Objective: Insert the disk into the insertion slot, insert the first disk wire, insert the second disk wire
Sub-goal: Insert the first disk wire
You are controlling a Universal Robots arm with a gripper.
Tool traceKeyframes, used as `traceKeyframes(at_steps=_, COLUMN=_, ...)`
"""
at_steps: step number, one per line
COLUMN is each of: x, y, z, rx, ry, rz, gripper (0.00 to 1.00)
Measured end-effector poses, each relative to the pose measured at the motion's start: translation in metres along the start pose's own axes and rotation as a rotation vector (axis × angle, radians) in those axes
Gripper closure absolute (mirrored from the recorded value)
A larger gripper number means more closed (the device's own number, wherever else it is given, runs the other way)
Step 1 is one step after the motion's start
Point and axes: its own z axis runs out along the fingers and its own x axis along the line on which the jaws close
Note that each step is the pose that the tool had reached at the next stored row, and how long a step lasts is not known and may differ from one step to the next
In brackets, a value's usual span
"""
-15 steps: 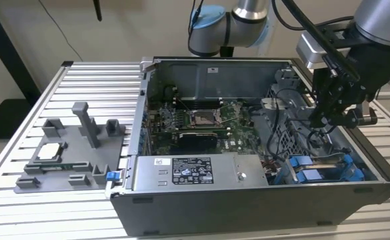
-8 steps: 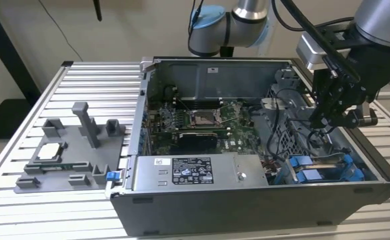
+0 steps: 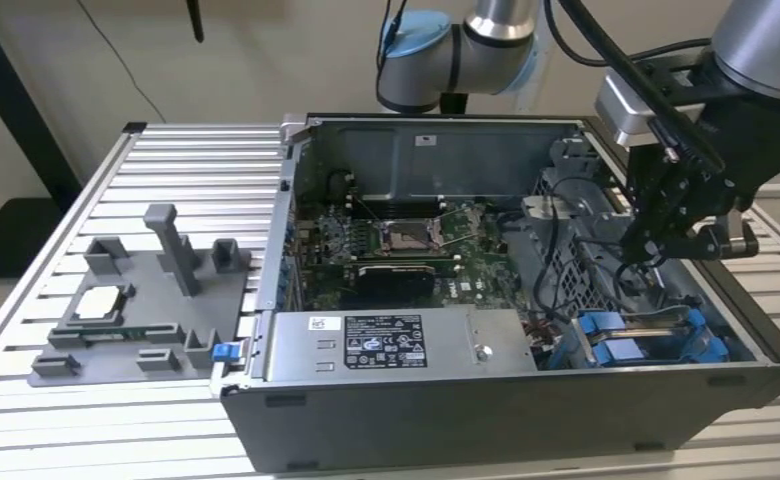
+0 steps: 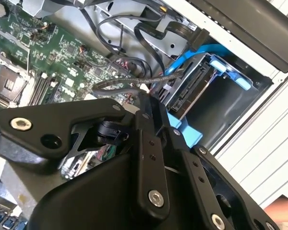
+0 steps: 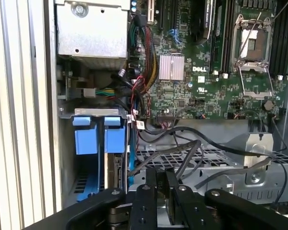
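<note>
The disk (image 4: 194, 90) sits in its slot (image 3: 650, 345), in the near corner of the case (image 3: 497, 420) on the exterior view's right. Its blue carrier (image 5: 114, 139) shows at the mouth of the slot. I judge the disk to be stiff, heavy for its bulk and easily hurt by a knock. The carrier's plastic sides are the place to take hold, not the bare metal or the contacts on its end. A black plug (image 4: 196, 37) on dark leads lies just beside that end, and I cannot tell whether it is seated. A wire of this kind should be light and limp, so I would pinch it by the hard plug body rather than the cord, and squarely, since the thin contacts would not bear twisting. My claw (image 5: 165, 191) hangs over the tangle of cables on the right side of the case, near the slot but farther back. It is drawn almost closed, with only a narrow gap left. A grey braided lead (image 4: 117, 84) runs close by its tip. Whether I have it, or anything else, pinched I cannot tell.
</note>
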Motion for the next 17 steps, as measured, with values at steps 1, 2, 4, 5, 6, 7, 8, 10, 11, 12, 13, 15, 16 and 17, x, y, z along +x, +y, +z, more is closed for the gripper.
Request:
traceKeyframes(at_steps=1, x=0.0004, y=0.0, z=0.0002, rx=0.0, ry=0.0, rz=0.0, gripper=1.0)
traceKeyframes(at_steps=2, x=0.0008, y=0.0, z=0.0004, rx=0.0, ry=0.0003, rz=0.0, gripper=1.0)
traceKeyframes(at_steps=4, x=0.0017, y=-0.0001, z=0.0007, rx=0.0, ry=0.001, rz=0.0, gripper=1.0)
traceKeyframes(at_steps=5, x=0.0021, y=-0.0001, z=0.0009, rx=0.0, ry=0.0013, rz=0.0, gripper=1.0)
traceKeyframes(at_steps=6, x=0.0025, y=-0.0001, z=0.0011, rx=0.0, ry=0.0016, rz=0.0, gripper=1.0)
traceKeyframes(at_steps=7, x=0.0029, y=-0.0002, z=0.0013, rx=0.0, ry=0.0019, rz=0.0, gripper=1.0)
traceKeyframes(at_steps=8, x=0.0034, y=-0.0002, z=0.0015, rx=0.0001, ry=0.0022, rz=0.0, gripper=1.0)
traceKeyframes(at_steps=10, x=0.0043, y=-0.0003, z=0.0022, rx=0.0001, ry=0.0029, rz=0.0, gripper=1.0)
traceKeyframes(at_steps=11, x=0.0048, y=-0.0003, z=0.0025, rx=0.0001, ry=0.0035, rz=0.0, gripper=1.0)
traceKeyframes(at_steps=12, x=0.0053, y=-0.0004, z=0.0029, rx=0.0001, ry=0.004, rz=0.001, gripper=1.0)
traceKeyframes(at_steps=13, x=0.0058, y=-0.0004, z=0.0033, rx=0.0001, ry=0.0046, rz=0.001, gripper=1.0)
traceKeyframes(at_steps=15, x=0.0068, y=-0.0005, z=0.004, rx=0.0002, ry=0.0056, rz=0.001, gripper=1.0)
traceKeyframes(at_steps=16, x=0.0073, y=-0.0005, z=0.0044, rx=0.0002, ry=0.0061, rz=0.001, gripper=1.0)
traceKeyframes(at_steps=17, x=0.0078, y=-0.0006, z=0.0048, rx=0.0002, ry=0.0065, rz=0.001, gripper=1.0)
